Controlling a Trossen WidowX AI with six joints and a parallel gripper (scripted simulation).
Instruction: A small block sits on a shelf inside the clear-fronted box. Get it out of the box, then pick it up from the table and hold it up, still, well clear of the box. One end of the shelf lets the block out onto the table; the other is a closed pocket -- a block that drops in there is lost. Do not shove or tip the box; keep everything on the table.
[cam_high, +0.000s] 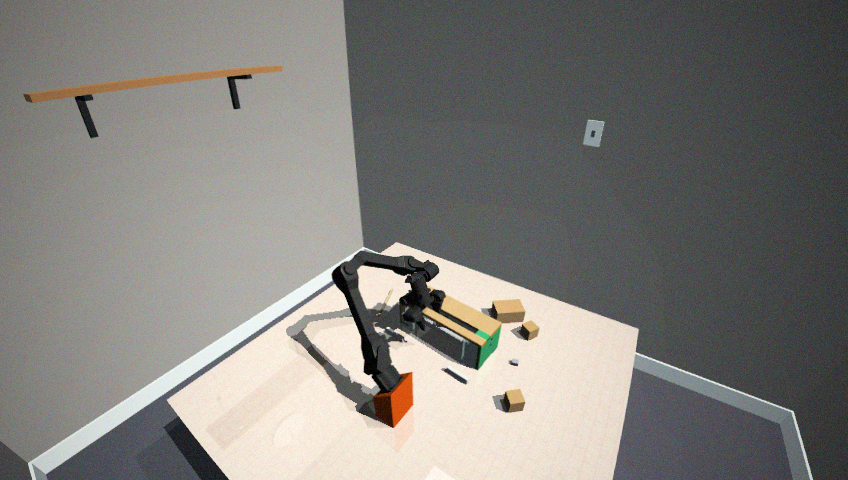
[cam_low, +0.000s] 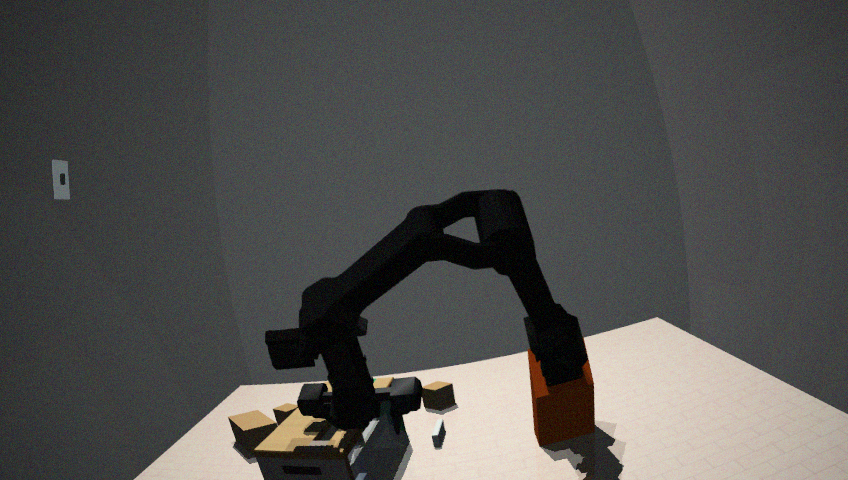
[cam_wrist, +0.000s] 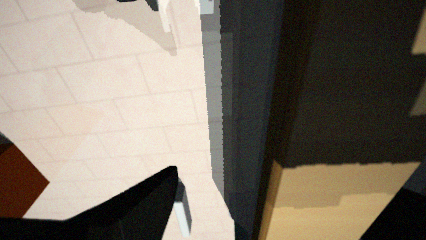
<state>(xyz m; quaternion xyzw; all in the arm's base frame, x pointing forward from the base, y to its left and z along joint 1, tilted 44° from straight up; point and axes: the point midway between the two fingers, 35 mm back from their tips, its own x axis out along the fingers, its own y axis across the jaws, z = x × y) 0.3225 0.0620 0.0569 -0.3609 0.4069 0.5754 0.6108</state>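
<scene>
The box stands on the table, with a wooden top, a long slot in it, a clear front and a green end. My gripper is open, low over the box's end away from the green one. One finger is on the clear-front side, over the table in the wrist view; the other is at the top, its tip not clearly seen. Nothing shows between the fingers. I cannot make out the small block on the shelf; the arm, dark interior and reflections hide it.
Wooden blocks stand behind and beyond the green end. A small grey piece lies near that end. A pale bar lies before the clear front. The orange base is nearby.
</scene>
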